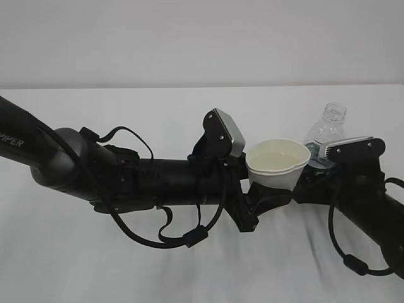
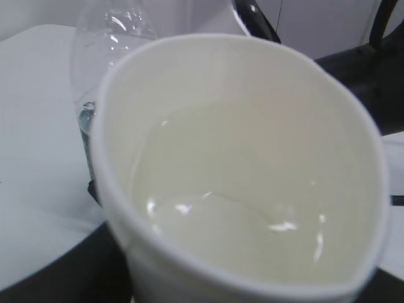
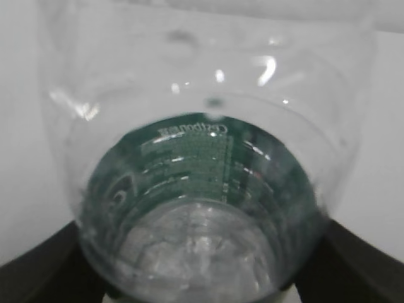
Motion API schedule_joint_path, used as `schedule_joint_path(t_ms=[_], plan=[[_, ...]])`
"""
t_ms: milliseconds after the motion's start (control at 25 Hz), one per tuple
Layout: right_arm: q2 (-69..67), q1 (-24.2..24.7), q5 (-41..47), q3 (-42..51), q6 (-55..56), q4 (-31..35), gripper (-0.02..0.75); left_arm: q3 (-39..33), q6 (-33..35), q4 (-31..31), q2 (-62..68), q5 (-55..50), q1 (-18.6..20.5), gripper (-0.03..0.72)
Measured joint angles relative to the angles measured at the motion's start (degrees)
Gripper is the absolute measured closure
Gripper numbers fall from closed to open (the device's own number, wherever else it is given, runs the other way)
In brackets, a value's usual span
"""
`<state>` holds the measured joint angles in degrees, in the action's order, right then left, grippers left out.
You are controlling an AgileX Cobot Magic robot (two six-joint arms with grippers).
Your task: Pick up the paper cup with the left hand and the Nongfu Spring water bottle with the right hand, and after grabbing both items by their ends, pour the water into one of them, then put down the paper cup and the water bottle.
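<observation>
left arm (image 1: pixel 145 173): nearest to the cam, reaching in from the left across the white table (image 1: pixel 95 271).
left hand (image 1: pixel 268 196): jaws clamped on the lower part of the paper cup (image 1: pixel 276 165); its rim is pinched out of round, so a firm grip.
cup: upright, just off the table as far as I can tell, holding clear water (image 2: pixel 233 227), approx half full in the left wrist view.
right hand (image 1: pixel 328 165): low on the right, around the base of the bottle (image 1: pixel 327 131). Jaw state: open; bottle fills the right wrist view, only dark edges show beside it.
bottle: upright, no cap, just behind-right of the cup, near touching it. Looks nearly empty, some drops inside; green label seen through the plastic.
on table or not: bottle base hidden by the arm, can't tell.
progress: pour looks done, water is in the cup.
left to do: set the cup down + let go; pull both arms back.
</observation>
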<state>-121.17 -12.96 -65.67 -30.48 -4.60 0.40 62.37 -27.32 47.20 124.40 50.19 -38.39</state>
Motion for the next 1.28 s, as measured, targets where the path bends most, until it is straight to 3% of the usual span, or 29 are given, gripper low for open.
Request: schedule_joint_path(t_ms=[520, 1280], plan=[[4.0, 0.0, 0.0, 3.2, -1.8, -0.4, 0.137, 0.0, 0.2, -0.4, 0.0, -0.6, 0.0, 0.244], [19.6, 0.0, 0.0, 18.0, -2.1, 1.3, 0.137, 0.0, 6.4, -10.2, 0.1, -5.5, 1.4, 0.244]])
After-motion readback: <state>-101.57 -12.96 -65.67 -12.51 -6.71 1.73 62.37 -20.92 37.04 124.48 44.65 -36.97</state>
